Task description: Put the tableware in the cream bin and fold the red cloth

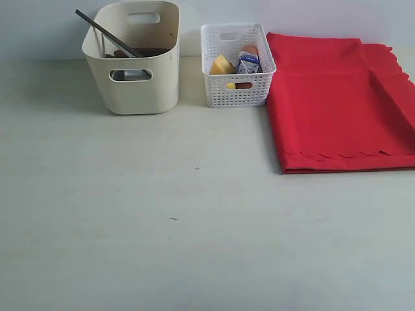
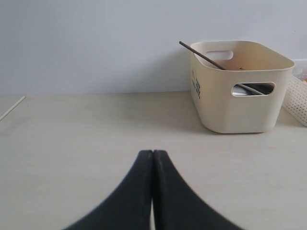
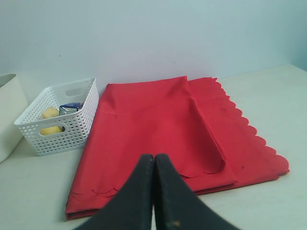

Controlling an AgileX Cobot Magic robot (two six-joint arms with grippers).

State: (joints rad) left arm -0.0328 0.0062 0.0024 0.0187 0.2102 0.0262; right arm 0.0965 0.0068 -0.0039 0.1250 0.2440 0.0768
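Red cloth (image 1: pixel 324 110) lies folded at the far right and looks soft, light and limp; a corner of its scalloped near edge seems easiest to pinch. Chopsticks (image 1: pixel 104 31) poke from the cream bin (image 1: pixel 139 97), far left. Left gripper (image 2: pixel 152 156) and right gripper (image 3: pixel 154 158) are clenched, empty.

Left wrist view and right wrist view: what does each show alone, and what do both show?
Only the left wrist view: the shut left gripper and the chopsticks leaning out of the cream bin. Only the right wrist view: the shut right gripper and the folded red cloth. Both: the table, the cream bin and the white basket, each cropped in one view.
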